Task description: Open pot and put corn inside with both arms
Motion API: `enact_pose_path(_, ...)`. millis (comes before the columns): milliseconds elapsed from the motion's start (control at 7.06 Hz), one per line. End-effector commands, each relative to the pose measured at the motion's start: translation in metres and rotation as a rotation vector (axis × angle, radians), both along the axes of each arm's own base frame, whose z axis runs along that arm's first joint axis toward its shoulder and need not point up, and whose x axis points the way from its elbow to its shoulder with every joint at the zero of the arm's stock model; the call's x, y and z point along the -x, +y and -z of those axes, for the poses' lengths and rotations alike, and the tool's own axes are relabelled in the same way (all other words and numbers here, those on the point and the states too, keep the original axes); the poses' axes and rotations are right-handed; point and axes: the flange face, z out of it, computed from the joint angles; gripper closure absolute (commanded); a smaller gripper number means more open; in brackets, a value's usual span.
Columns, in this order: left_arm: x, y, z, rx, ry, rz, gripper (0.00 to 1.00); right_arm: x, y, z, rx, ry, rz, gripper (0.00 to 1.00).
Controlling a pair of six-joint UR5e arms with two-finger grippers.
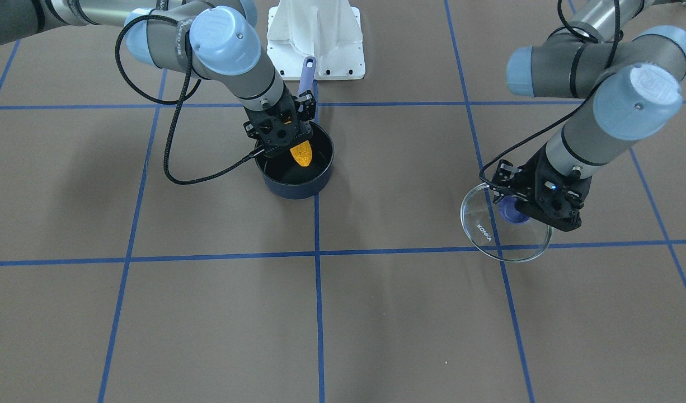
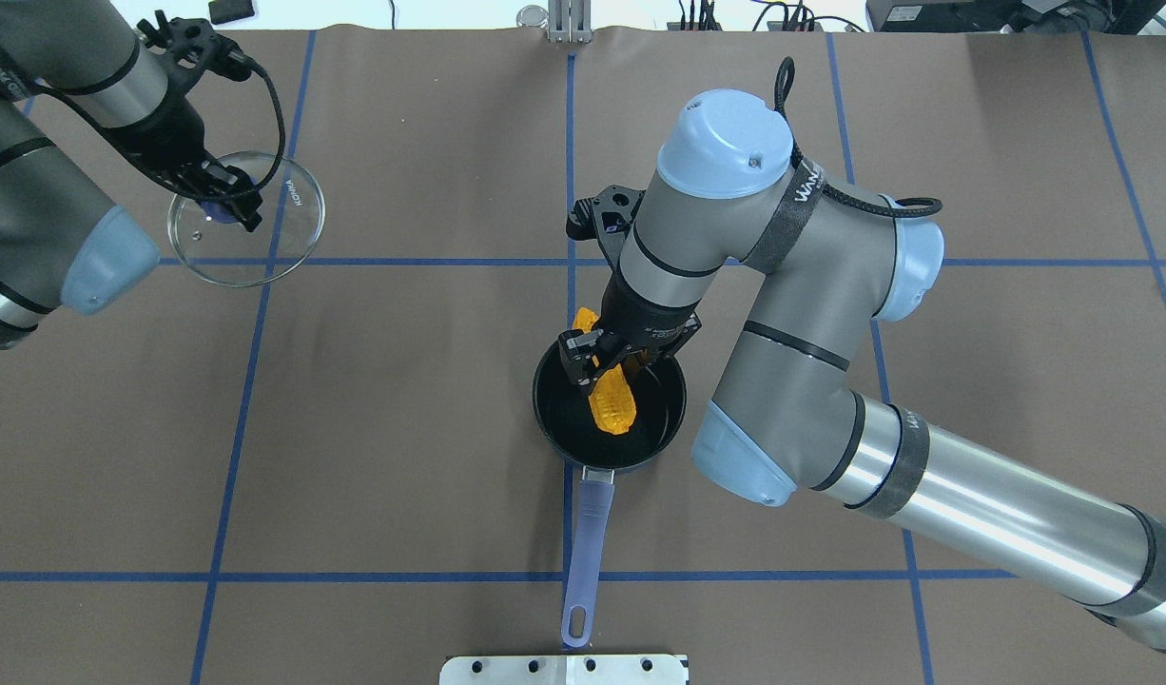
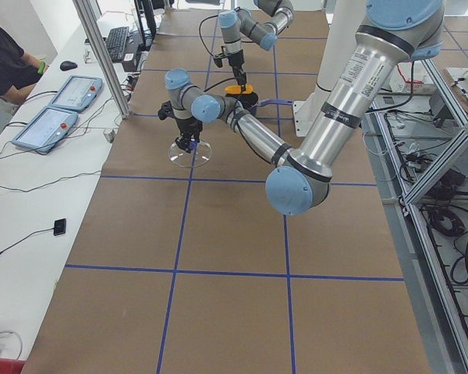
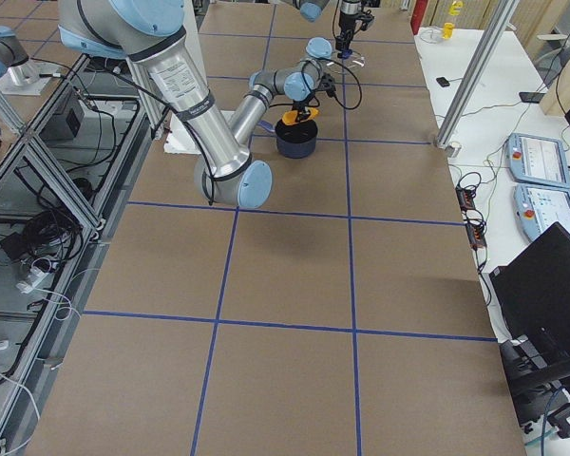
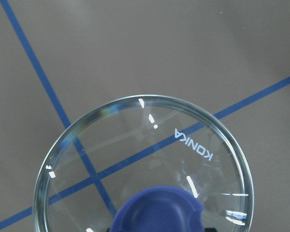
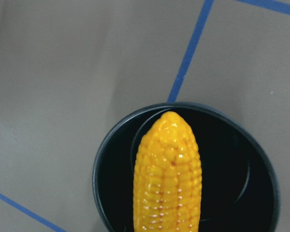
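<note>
Arms reach in from both sides: the right arm (image 2: pixel 802 285) bends over the middle of the table (image 2: pixel 402 457), and the left arm (image 2: pixel 31 219) is off at its own end. Under the right one stands the pot (image 2: pixel 548 419), open, its long handle (image 2: pixel 588 533) pointing back at the robot. It is a rigid pan, probably light enough to skid if knocked, and the handle is the natural place to steady it. The glass lid (image 2: pixel 269 252) is well apart from it, with the left gripper (image 2: pixel 226 202) clenched on its blue knob (image 5: pixel 157 212). Glass is slick and breakable, so the knob is the only sound hold, and it wants a gentle set-down. It hangs clear of the table. Smallest is the corn (image 2: pixel 613 407), pinched in the right gripper (image 2: pixel 604 366) and tilted, its lower tip inside the pot's mouth — glossy, stiff, likely light, and tapering, so apt to pivot; the thick middle grips best.
</note>
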Motion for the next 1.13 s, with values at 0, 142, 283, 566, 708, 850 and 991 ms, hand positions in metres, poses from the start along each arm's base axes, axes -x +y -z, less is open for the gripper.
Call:
enact_pose_path(0, 0.040, 0.012, -0.066, -0.007, -0.010, -0.028, 0.40, -0.004, -0.004, -0.007, -0.004, -0.009, -0.009, 0.00)
enact_pose_path(142, 0.049, 0.035, -0.100, 0.035, 0.064, -0.063, 0.40, -0.017, -0.018, -0.012, -0.005, -0.004, -0.033, 0.00)
enact_pose_path(283, 0.049, 0.041, -0.111, 0.061, 0.080, -0.074, 0.40, -0.031, -0.031, -0.016, -0.002, -0.003, -0.055, 0.00)
enact_pose_path(566, 0.054, 0.059, -0.140, 0.118, 0.074, -0.083, 0.39, -0.072, -0.070, -0.043, 0.011, 0.027, -0.130, 0.00)
enact_pose_path(708, 0.052, 0.061, -0.146, 0.130, 0.066, -0.083, 0.39, -0.078, -0.073, -0.059, 0.019, 0.046, -0.140, 0.00)
enact_pose_path(850, 0.049, 0.061, -0.147, 0.135, 0.064, -0.084, 0.39, -0.080, -0.074, -0.071, 0.031, 0.061, -0.145, 0.00)
enact_pose_path(991, 0.047, 0.059, -0.150, 0.144, 0.060, -0.084, 0.39, -0.080, -0.074, -0.074, 0.036, 0.066, -0.148, 0.00)
